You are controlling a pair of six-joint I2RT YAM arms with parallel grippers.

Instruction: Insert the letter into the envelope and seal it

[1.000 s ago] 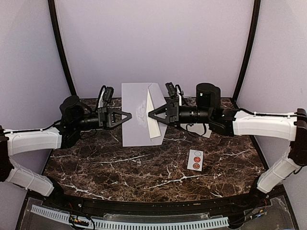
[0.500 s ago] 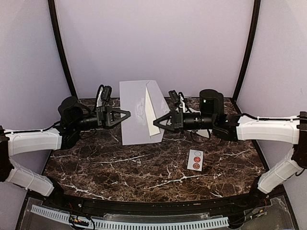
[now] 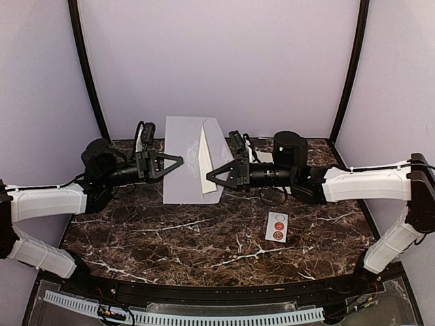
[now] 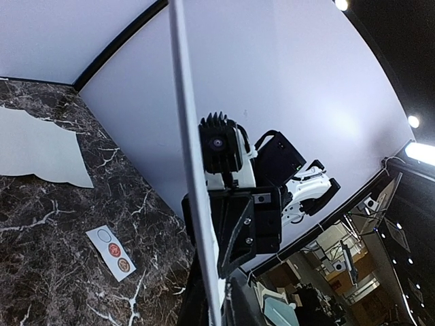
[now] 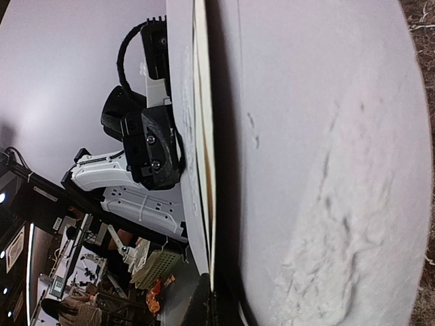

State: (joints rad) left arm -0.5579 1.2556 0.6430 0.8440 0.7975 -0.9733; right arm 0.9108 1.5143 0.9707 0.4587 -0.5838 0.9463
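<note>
Above the dark marble table (image 3: 204, 238), the flat grey-lavender paper envelope (image 3: 185, 146) hangs upright, left gripper (image 3: 181, 161) slightly open around its left edge, right gripper (image 3: 209, 178) clamped on the white paper letter (image 3: 206, 159). Insertion step, I'd say; next, slide it fully home.

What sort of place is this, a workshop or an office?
Likely a robotics lab test booth: two robot arms at a marble-patterned table, plain lavender panels around it, and ceiling lights with clutter beyond in the left wrist view.
</note>
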